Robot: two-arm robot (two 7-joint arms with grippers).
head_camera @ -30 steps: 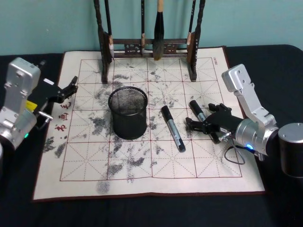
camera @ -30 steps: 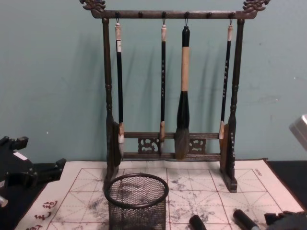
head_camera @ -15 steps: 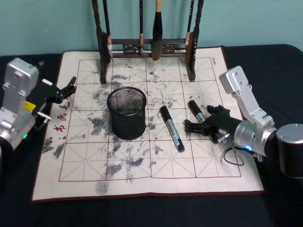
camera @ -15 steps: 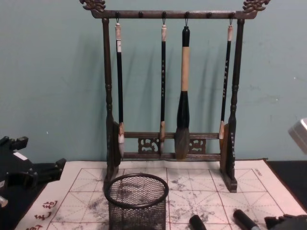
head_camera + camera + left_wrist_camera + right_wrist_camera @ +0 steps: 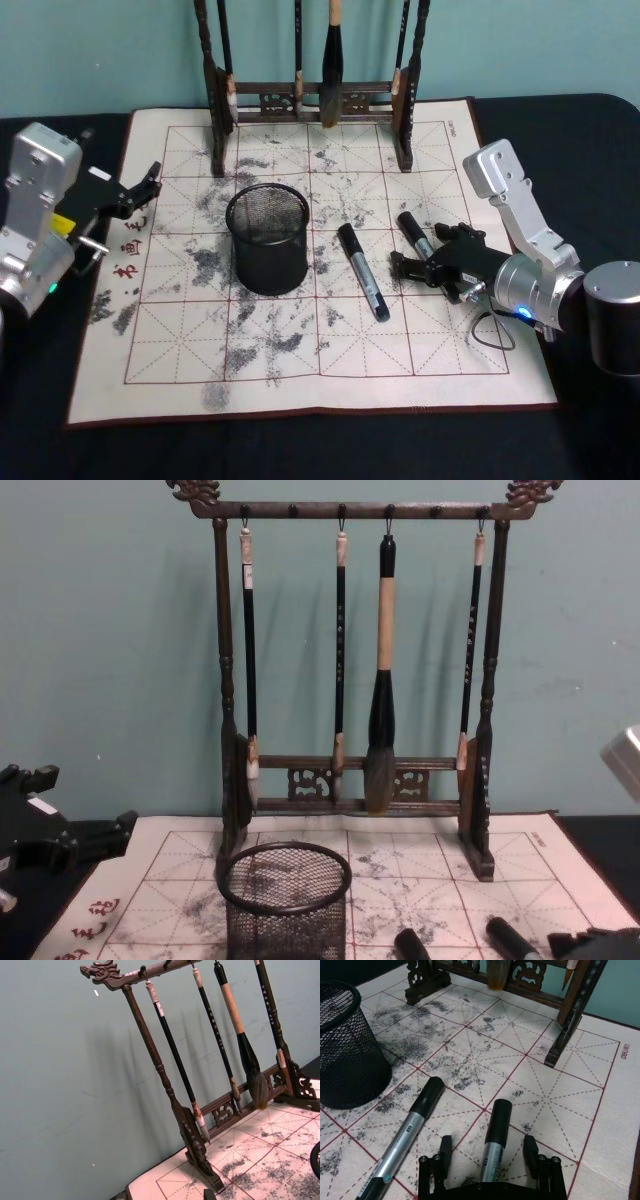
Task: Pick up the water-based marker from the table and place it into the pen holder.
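Right wrist view: black-capped silver marker, right gripper astride

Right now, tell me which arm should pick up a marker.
Right. The right gripper has its open jaws either side of a marker lying on the mat; the left gripper sits at the mat's left edge, to the left of the pen holder.

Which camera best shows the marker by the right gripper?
Right wrist view: the marker lies between the right gripper's open fingers, not yet gripped. Head view shows its cap end, the rest behind the gripper. Chest view catches its cap at the bottom edge.
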